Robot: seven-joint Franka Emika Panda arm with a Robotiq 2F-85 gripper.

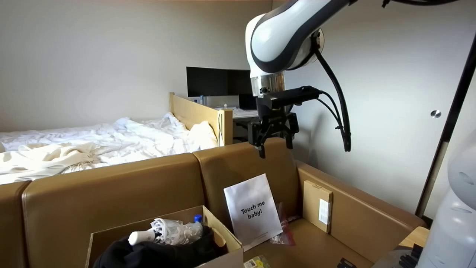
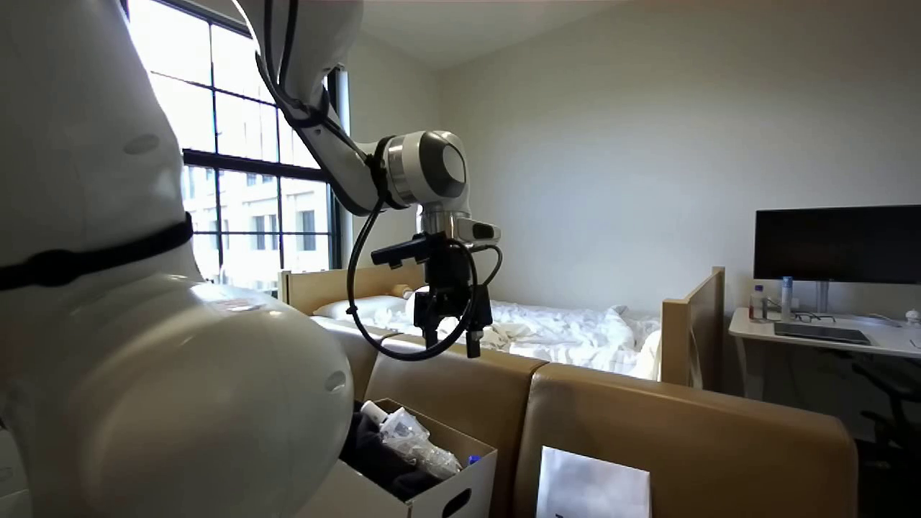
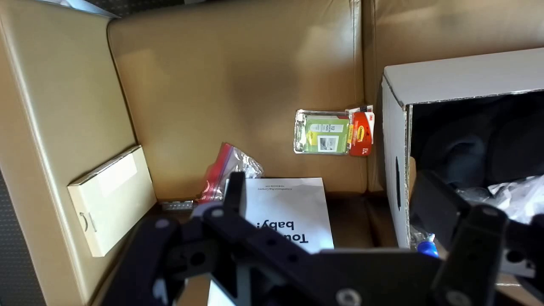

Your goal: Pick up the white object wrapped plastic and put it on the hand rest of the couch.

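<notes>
The white object wrapped in clear plastic [image 1: 178,231] lies on dark cloth in an open cardboard box on the couch. It also shows in an exterior view [image 2: 417,442], its white cylindrical end pointing up and left. In the wrist view only part of the plastic [image 3: 519,196] shows at the right edge, partly behind a finger. The couch's hand rest [image 1: 366,199] is at the far end, also along the left of the wrist view [image 3: 32,187]. My gripper [image 1: 275,147] is open and empty, high above the seat; it shows in an exterior view [image 2: 452,344] and the wrist view [image 3: 335,187].
The box [image 3: 394,170] has raised walls and holds a blue-capped item [image 3: 427,247]. A "Touch me baby!" paper [image 1: 253,212] leans on the backrest. A flat carton [image 1: 317,206] leans on the hand rest. A plastic bag [image 3: 231,170] and green-red packages [image 3: 333,132] lie on the seat.
</notes>
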